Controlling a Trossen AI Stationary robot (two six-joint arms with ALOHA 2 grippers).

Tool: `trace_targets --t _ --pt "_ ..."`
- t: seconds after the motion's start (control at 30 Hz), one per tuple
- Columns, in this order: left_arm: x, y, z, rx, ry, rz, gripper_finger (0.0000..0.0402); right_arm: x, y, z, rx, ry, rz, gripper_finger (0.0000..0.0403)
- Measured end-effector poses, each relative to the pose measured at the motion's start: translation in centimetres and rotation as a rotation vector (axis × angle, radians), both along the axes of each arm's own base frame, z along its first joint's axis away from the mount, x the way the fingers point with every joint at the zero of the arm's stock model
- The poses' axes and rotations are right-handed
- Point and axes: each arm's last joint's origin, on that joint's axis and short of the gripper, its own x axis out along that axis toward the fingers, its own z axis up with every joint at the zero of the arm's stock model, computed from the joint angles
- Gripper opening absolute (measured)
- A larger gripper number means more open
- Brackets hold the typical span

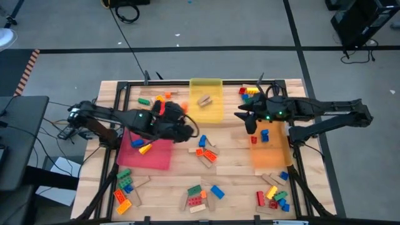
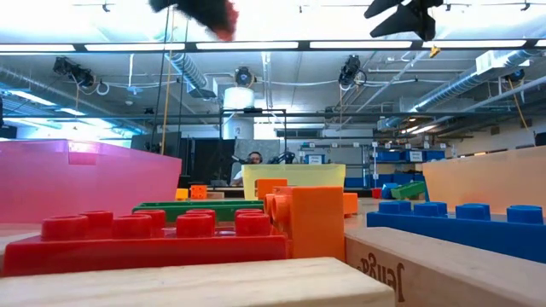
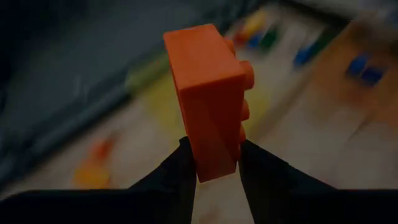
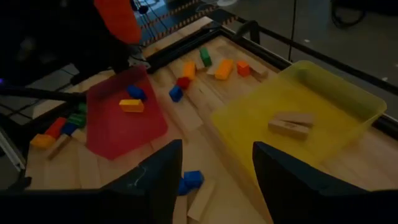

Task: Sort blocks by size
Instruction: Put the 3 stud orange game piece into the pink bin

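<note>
Across the wooden bench (image 1: 231,159) you have three flat trays: a red tray (image 1: 156,155) on the left, a yellow tray (image 1: 212,109) at the far middle holding tan wooden blocks (image 4: 291,125), and an orange tray (image 1: 270,156) on the right with blue bricks (image 1: 264,135) on it. Your left arm reaches in over the red tray's far corner, and its left gripper (image 3: 211,163) has its fingers pinched on an orange studded brick (image 3: 208,99), held upright and clear of the bench; from above, the brick shows only as a red-orange patch beside the dark wrist. Your right gripper (image 1: 250,122) hangs between the yellow and orange trays, its fingers (image 4: 155,180) spread apart with nothing between them. Loose blocks lie in clusters you can only partly read: a red, orange and blue group (image 1: 206,152) at the middle, mixed piles (image 1: 125,184) near the left front corner and (image 1: 275,195) the right front corner, and more along the far edge. On the red tray sit a blue brick (image 4: 135,93) and a yellow brick (image 4: 131,106). At bench height, near bricks block most of the view and both grippers are cut off at the top. A person (image 2: 253,159) far behind is too small to make out.
</note>
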Motion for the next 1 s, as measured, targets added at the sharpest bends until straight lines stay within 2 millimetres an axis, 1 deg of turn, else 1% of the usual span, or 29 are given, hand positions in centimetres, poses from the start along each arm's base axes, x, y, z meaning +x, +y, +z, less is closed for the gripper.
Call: trace_targets --t 0.1,0.17,0.37,0.5,0.67,0.73,0.83,1.0 --pt "-2.2 -0.3 -0.8 -0.136 0.177 0.064 0.0112 0.1 0.1 -0.1 0.0 0.004 0.005 0.0203" --pt "-3.4 -0.9 -1.9 -0.183 0.294 0.076 0.0108 0.0 0.2 -0.1 0.0 0.009 0.01 0.0201" --pt "-4.8 -3.5 -7.1 -0.344 0.485 0.069 0.0105 0.0 0.8 -0.1 0.014 0.007 0.03 0.0201" --pt "-4.8 -4.4 -10.8 -0.468 0.495 0.035 0.0105 0.0 1.2 -0.1 0.018 0.006 0.051 0.0199" --pt "-5.4 -4.5 -14.3 -0.575 0.515 0.007 0.0104 0.0 1.8 -0.1 0.024 0.004 0.076 0.0199" --pt "-5.7 -4.4 -15.3 -0.61 0.522 -0.016 0.0104 0.0 2.0 -0.1 0.037 0.001 0.078 0.0199" --pt "-6.1 -4.3 -16.3 -0.651 0.489 -0.043 0.0104 0.0 2.3 -0.2 0.042 0.002 0.089 0.0199" --pt "-6.9 -3.2 -17.2 -0.662 0.465 -0.033 0.0104 0.3 2.6 -0.4 0.065 0.008 0.093 0.0199"
